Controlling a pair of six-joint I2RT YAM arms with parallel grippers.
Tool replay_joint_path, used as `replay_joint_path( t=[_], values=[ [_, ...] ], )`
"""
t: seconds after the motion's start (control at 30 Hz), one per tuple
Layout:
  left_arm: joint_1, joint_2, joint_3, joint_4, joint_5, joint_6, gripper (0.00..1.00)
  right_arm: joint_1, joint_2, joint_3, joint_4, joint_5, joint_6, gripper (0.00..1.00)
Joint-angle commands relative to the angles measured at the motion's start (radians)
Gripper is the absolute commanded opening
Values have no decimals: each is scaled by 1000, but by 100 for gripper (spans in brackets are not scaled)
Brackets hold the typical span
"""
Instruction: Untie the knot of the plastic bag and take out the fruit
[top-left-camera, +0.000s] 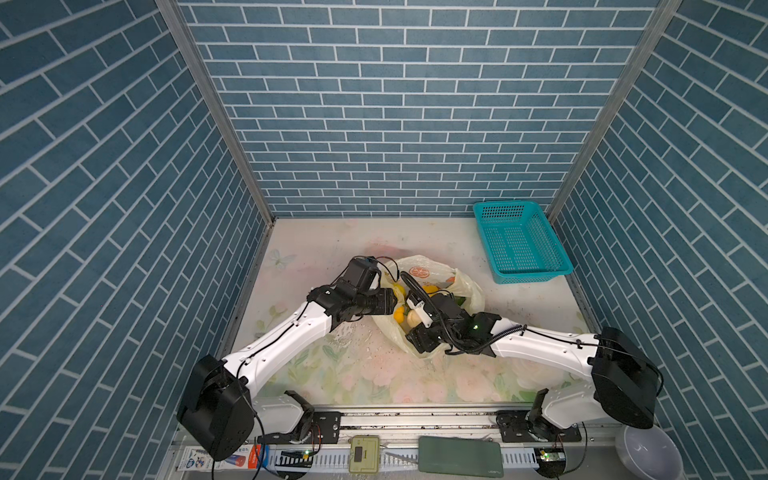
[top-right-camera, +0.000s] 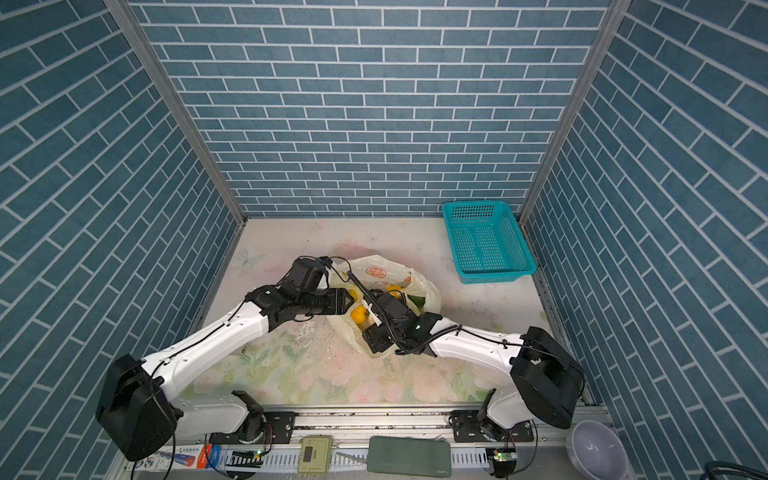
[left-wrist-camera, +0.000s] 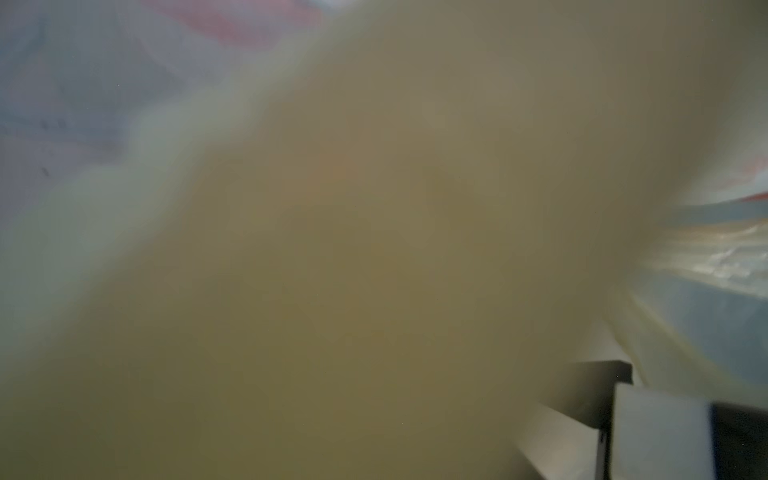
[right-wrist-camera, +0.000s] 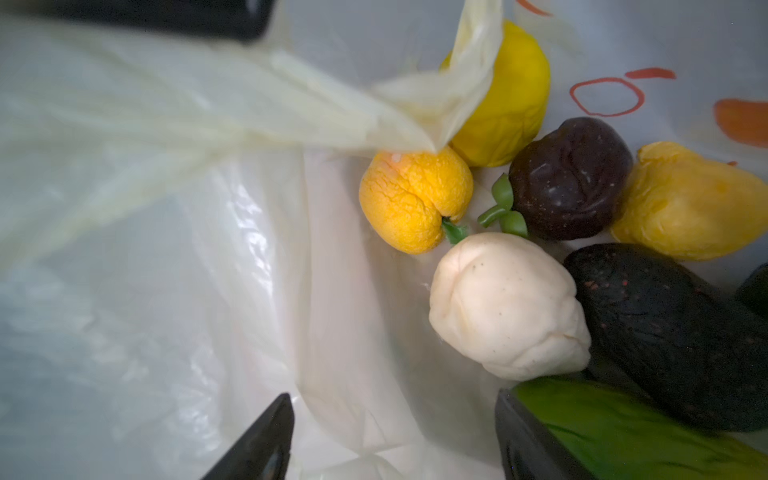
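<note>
Plastic bag (top-left-camera: 432, 266) lies open-mouthed around both grippers in both top views, so the untying looks done and the emptying barely begun. Yellow and orange fruit (top-left-camera: 399, 318) sits inside, just beside the left gripper (top-left-camera: 391, 300). None shows in the teal basket (top-left-camera: 519, 245), which is well apart from either tool. From the left wrist, the bag's pale yellow film blurs nearly everything. Only a dark jaw edge peeks out, and I cannot tell whether that gripper is spread or pinching plastic. From the right wrist, the right gripper (right-wrist-camera: 395, 392) has its jaws spread, with only thin, crinkly, translucent film between them. A loose handle strip (right-wrist-camera: 457, 83) hangs ahead of it, and no knot is visible. Small rounded pieces crowd just past the tips: orange, yellow, dark brown, cream-white, and a green one against one jaw.
</note>
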Motion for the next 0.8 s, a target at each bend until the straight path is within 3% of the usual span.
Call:
replay_joint_path(
  t=[0.0, 0.1, 0.2, 0.47, 0.77],
  values=[
    [-9, 20, 1, -32, -60, -22, 36, -9, -15, 31, 17, -4, 43, 76],
    [-11, 5, -5, -86, -114, 3, 14, -31, -17, 53, -5, 3, 51, 76],
    [-12, -23, -27, -95, -135, 18, 5, -45, 5, 93, -22, -5, 31, 76],
    [-57, -59, -13, -43, -247, 62, 2, -51, 171, 170, 17, -151, -6, 73],
    [-106, -113, -24, -3, -301, 160, 0, -190, 334, 313, 85, -124, 3, 71]
  ],
)
